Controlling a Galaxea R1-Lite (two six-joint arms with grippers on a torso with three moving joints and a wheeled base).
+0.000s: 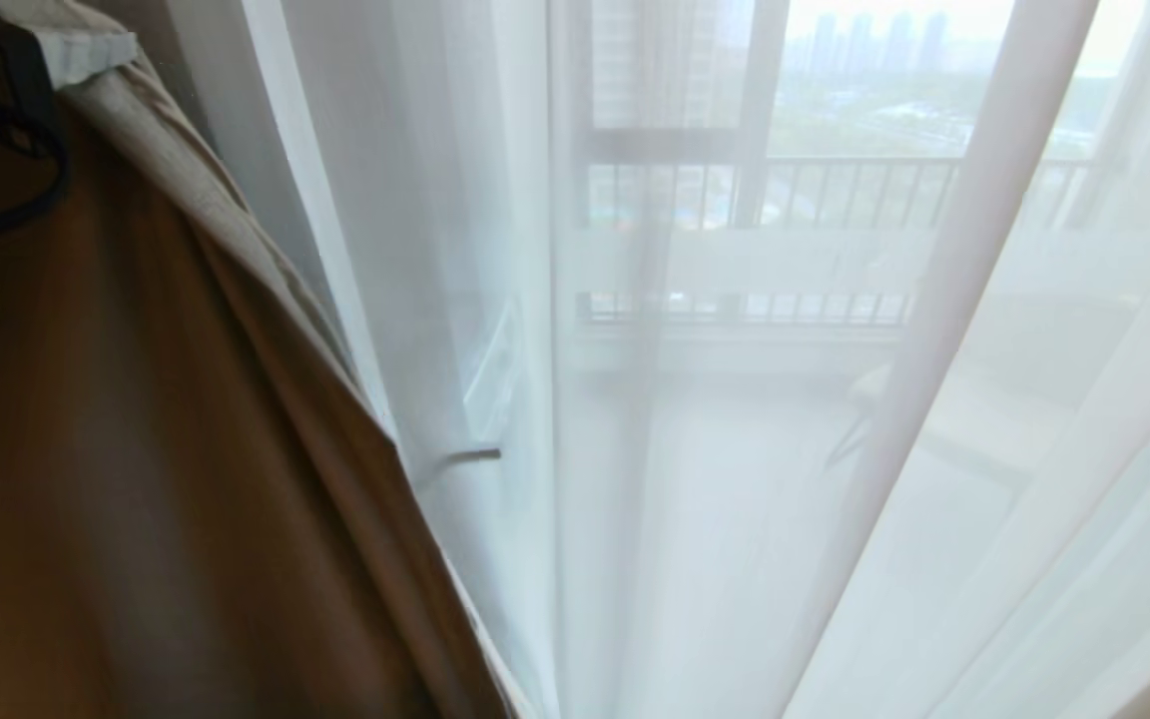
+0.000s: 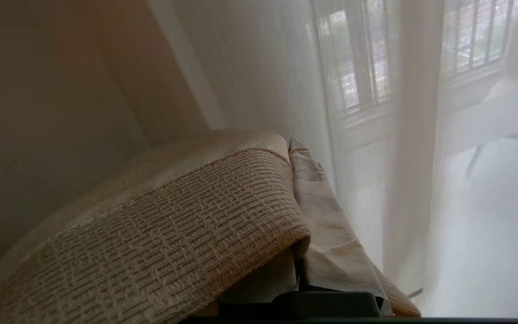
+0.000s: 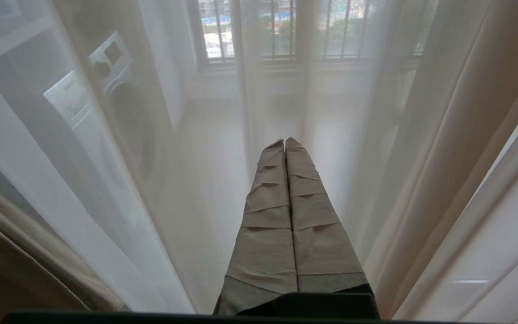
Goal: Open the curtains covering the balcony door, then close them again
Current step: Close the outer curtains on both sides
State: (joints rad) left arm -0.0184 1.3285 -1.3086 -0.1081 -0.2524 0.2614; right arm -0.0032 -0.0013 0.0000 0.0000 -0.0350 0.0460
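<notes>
Beige textured fabric filled most of the left wrist view: the thick curtain (image 2: 187, 216) was bunched and folded right over the left gripper (image 2: 299, 288), so only one of the jaws showed, the other hidden under the cloth. They read as closed down nearly all the way, and with the hem draped around them like that it looked like they had the curtain pinched, though the actual contact point couldn't be seen. In the head view that same thick curtain (image 1: 136, 449) hung as a big brown-beige slab on the left, pulled aside on a slant, with its lighter edge running down toward the bottom middle.

The sheer curtain (image 1: 934, 399) covered the rest of the view in soft white folds. Through it you could make out the balcony door (image 1: 650, 250) frame, the railing (image 1: 835, 190) beyond, and hazy towers in the distance.

The right gripper (image 3: 285, 143) was parked, pointing at the sheer layer. Its jaws were wrapped in greyish tape and pressed flat together, holding nothing. The sheer curtain (image 3: 106, 180) hung just ahead of and around the tips; I couldn't tell if it was touching them. Behind the sheer, on that side, a washer (image 3: 106, 90) showed faintly, plus the barred window (image 3: 272, 31) farther back.
</notes>
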